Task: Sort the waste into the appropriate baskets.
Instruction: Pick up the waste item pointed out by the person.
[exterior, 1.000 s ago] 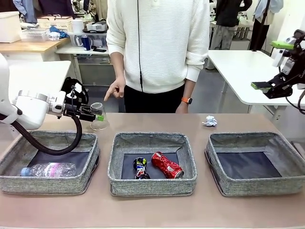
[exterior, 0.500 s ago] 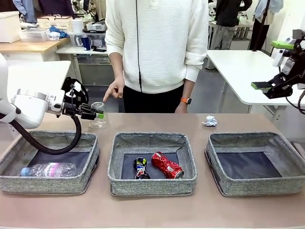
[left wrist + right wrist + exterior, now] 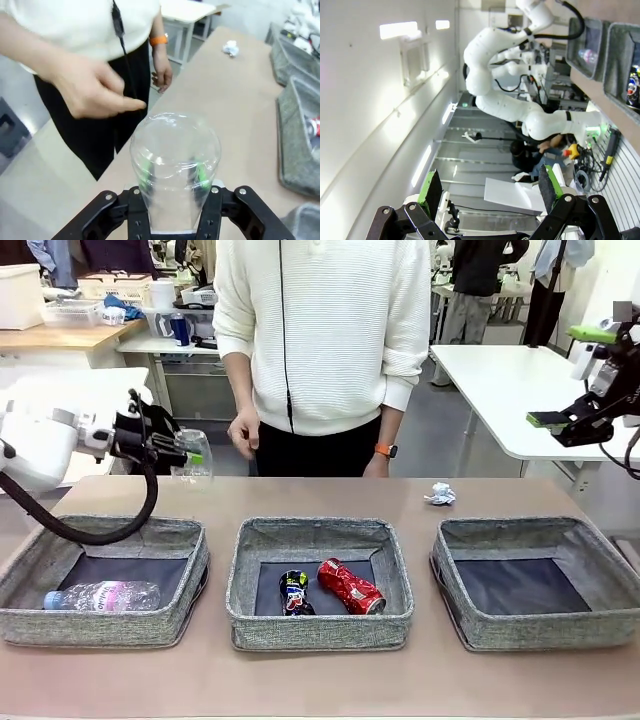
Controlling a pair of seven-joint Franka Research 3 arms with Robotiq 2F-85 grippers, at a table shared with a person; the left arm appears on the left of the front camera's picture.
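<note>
My left gripper (image 3: 192,453) is shut on a clear plastic cup (image 3: 197,462) and holds it in the air above the far left of the table, behind the left basket (image 3: 100,628). In the left wrist view the cup (image 3: 175,160) sits between the green pads (image 3: 201,175). A clear bottle with a pink label (image 3: 102,595) lies in the left basket. The middle basket (image 3: 320,632) holds a crushed dark can (image 3: 293,592) and a crushed red can (image 3: 350,585). Nothing lies in the right basket (image 3: 540,632). A crumpled paper ball (image 3: 440,494) rests on the table behind it. My right gripper (image 3: 570,377) hangs open, high at the right.
A person in a white sweater stands at the far side, one hand (image 3: 243,430) near the cup, seen close in the left wrist view as a hand (image 3: 95,90). A white table (image 3: 500,380) stands behind on the right.
My left gripper has lifted the cup off the table, up and a little to the left. The person's pointing hand has drawn back. The right arm has stayed still.
</note>
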